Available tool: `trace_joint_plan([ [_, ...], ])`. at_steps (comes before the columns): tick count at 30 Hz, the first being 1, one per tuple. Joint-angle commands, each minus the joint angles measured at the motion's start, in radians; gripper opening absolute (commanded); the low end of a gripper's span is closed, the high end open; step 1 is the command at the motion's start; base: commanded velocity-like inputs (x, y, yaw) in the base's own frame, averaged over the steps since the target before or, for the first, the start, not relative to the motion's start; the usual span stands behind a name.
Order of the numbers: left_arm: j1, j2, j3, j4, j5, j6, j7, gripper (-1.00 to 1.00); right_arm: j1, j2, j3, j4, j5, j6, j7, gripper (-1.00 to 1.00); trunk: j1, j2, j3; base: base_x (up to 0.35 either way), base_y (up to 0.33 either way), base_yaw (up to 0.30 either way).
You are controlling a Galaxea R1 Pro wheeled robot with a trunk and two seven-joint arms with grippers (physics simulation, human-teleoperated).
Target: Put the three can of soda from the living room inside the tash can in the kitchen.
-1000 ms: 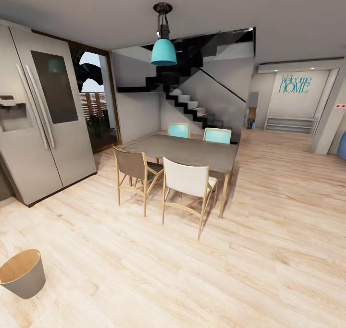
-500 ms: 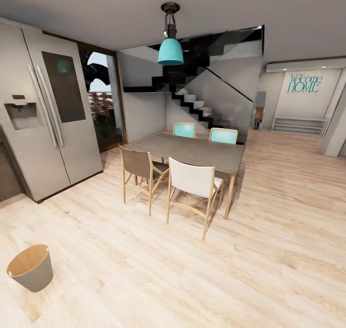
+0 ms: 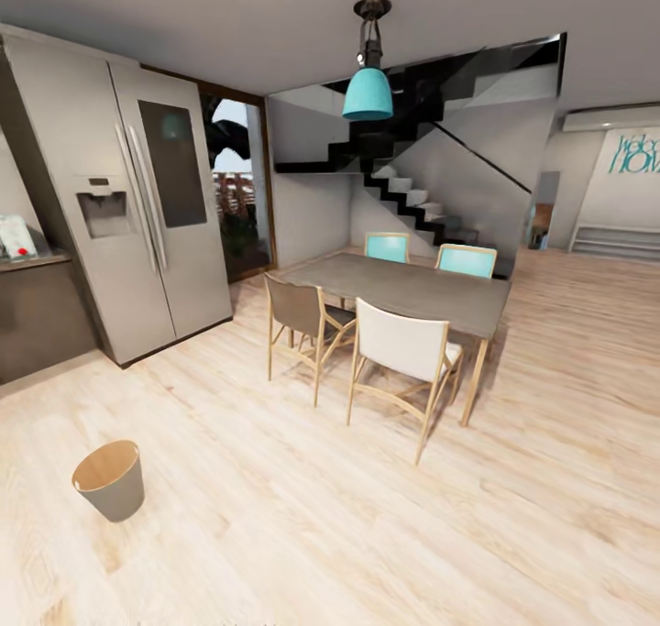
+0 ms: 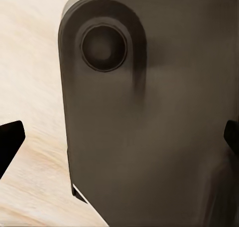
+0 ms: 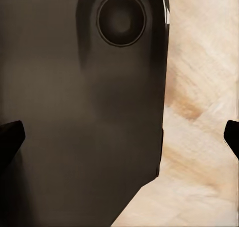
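Note:
The tash can [image 3: 111, 479] stands upright on the light wood floor at the lower left of the head view, a small tapered bin, grey outside with a tan inside and rim. Nothing can be seen inside it from here. The soda cans are out of view. In the left wrist view my left gripper [image 4: 119, 139] is open, its dark fingertips [image 4: 10, 143] far apart at the picture's edges, with a grey part of my own body behind them. My right gripper [image 5: 119, 134] is open in the same way, with nothing between its fingertips [image 5: 11, 135].
This is the kitchen. A silver double-door fridge [image 3: 137, 214] stands at the left, beside a dark counter [image 3: 37, 319]. The grey dining table [image 3: 412, 289] with several chairs sits mid-room under a teal pendant lamp [image 3: 368, 93]. Black stairs [image 3: 412, 195] rise behind.
The head camera has swung left, so the whole picture has shifted right. The bin now shows further in from the left edge, and the dark counter has come into view.

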Motion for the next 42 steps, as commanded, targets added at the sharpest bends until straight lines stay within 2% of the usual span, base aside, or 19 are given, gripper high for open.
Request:
trace_joint_plan([
  [1,0.0,0.0,0.0,0.0,0.0,-0.001,0.0,1.0,0.0,0.0,0.001,-0.002,0.001,0.0,-0.001,1.0,0.0,0.0,-0.001,0.0,0.0,0.26],
  [13,0.0,0.001,0.001,-0.004,0.0,-0.001,-0.001,1.0,0.0,-0.002,-0.001,-0.018,0.003,0.0,-0.003,1.0,0.0,0.0,-0.01,0.0,0.0,0.258],
  [19,0.0,0.001,0.002,-0.022,0.001,-0.002,-0.001,1.0,0.0,-0.001,0.0,-0.077,0.009,0.004,-0.004,1.0,0.0,0.0,-0.015,0.0,0.0,0.254],
  [25,0.0,-0.001,0.003,-0.032,0.001,-0.002,0.0,1.0,-0.001,0.013,0.002,-0.103,0.012,0.006,-0.005,1.0,0.0,0.0,-0.021,0.0,0.0,0.254],
  [42,-0.002,-0.009,0.003,-0.04,0.002,-0.003,0.0,1.0,-0.001,0.015,0.002,-0.105,0.012,0.006,-0.003,1.0,0.0,0.0,-0.035,0.0,0.0,0.254],
])
